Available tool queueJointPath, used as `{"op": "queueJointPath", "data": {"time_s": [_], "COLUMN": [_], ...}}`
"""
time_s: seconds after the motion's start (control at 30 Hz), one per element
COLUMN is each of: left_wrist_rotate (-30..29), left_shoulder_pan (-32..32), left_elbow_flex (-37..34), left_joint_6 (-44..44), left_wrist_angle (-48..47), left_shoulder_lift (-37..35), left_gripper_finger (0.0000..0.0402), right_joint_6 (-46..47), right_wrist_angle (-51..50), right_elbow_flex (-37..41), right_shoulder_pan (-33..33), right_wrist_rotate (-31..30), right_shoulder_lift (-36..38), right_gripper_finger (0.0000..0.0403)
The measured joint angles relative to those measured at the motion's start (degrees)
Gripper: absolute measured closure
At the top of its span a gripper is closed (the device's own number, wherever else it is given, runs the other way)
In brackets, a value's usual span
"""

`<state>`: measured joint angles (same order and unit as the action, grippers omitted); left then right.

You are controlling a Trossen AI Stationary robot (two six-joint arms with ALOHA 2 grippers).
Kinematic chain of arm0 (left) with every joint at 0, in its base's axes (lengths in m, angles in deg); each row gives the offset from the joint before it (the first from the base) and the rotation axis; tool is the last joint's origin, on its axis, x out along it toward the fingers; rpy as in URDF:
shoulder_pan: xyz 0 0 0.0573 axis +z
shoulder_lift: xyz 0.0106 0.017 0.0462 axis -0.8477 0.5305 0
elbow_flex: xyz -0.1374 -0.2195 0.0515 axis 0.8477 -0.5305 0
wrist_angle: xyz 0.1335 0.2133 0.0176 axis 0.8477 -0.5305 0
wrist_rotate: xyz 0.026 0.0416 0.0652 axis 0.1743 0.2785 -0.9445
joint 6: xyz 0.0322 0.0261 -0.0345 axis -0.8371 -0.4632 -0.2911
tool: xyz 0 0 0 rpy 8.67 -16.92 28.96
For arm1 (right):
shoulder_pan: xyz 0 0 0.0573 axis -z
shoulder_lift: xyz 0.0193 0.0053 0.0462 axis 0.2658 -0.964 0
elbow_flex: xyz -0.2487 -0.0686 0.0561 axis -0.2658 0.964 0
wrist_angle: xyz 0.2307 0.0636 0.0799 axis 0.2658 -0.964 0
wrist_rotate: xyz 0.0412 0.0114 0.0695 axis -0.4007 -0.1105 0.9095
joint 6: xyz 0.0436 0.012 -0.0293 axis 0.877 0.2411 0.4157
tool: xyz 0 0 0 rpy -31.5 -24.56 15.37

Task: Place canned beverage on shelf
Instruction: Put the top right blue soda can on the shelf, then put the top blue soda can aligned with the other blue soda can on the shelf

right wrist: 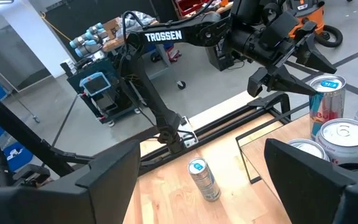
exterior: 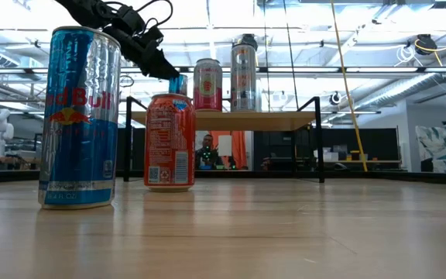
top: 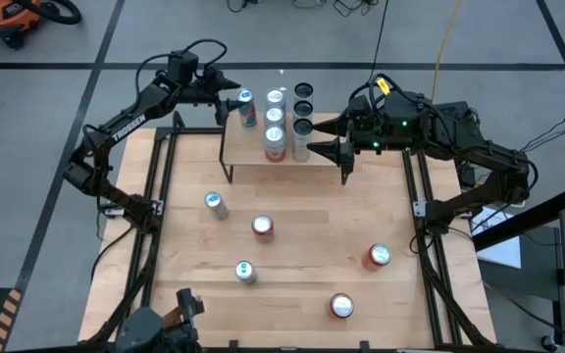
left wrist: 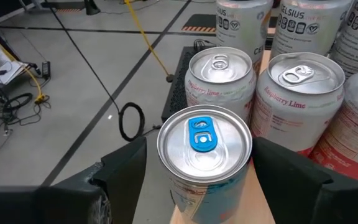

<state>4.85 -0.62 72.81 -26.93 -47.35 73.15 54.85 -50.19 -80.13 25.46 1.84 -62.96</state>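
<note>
The shelf (top: 248, 162) stands at the table's far edge with several cans on its top. A can with a blue tab (left wrist: 202, 155) stands upright at the shelf's far left corner. My left gripper (top: 231, 98) is open, with one finger on each side of that can (right wrist: 327, 102) and a narrow gap at each side. It comes at the can from the table's left. My right gripper (top: 317, 137) hovers open just right of the shelf, its fingers pointing toward the cans, with nothing between them.
Several more cans stand loose on the table: a silver one (top: 214, 204), red-topped ones (top: 262, 227) (top: 378, 256) (top: 341, 306) and a green-tabbed one (top: 245, 272). Silver cans (left wrist: 219, 81) (left wrist: 300, 99) stand close beside the blue-tab can. Black frame rails (top: 160, 176) run along both table sides.
</note>
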Motion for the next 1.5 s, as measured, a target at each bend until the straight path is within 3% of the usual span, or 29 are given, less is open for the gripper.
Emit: {"op": "queueJointPath", "data": {"time_s": [0.47, 0.7, 0.97, 1.27, 1.5], "left_wrist_rotate": [-2.5, -7.0, -10.8, -23.9, -34.6], "left_shoulder_pan": [-0.1, -3.6, -18.9, -39.9, -47.4], "left_elbow_flex": [0.0, 0.0, 0.0, 0.0, 0.0], "left_joint_6": [0.8, 12.9, 25.7, 43.2, 52.6], "left_wrist_angle": [-0.4, -3.1, -15.8, -33.7, -53.4], "left_shoulder_lift": [-2.9, -9.6, -18.8, -25.1, -23.3], "left_gripper_finger": [0.0124, 0.0124, 0.0130, 0.0154, 0.0154], "right_joint_6": [0.0, -0.6, -1.9, -0.7, 1.9], "right_wrist_angle": [0.0, -0.1, -3.4, -4.9, -6.0], "right_elbow_flex": [0.0, 0.0, 0.0, 0.0, 0.0], "right_shoulder_pan": [0.0, 0.0, 0.0, 0.0, -0.8], "right_wrist_rotate": [0.0, 0.0, -0.2, -0.2, 0.0], "right_shoulder_lift": [0.0, 0.0, 0.0, 0.0, 0.0], "right_gripper_finger": [0.0080, 0.0080, 0.0080, 0.0080, 0.0080]}}
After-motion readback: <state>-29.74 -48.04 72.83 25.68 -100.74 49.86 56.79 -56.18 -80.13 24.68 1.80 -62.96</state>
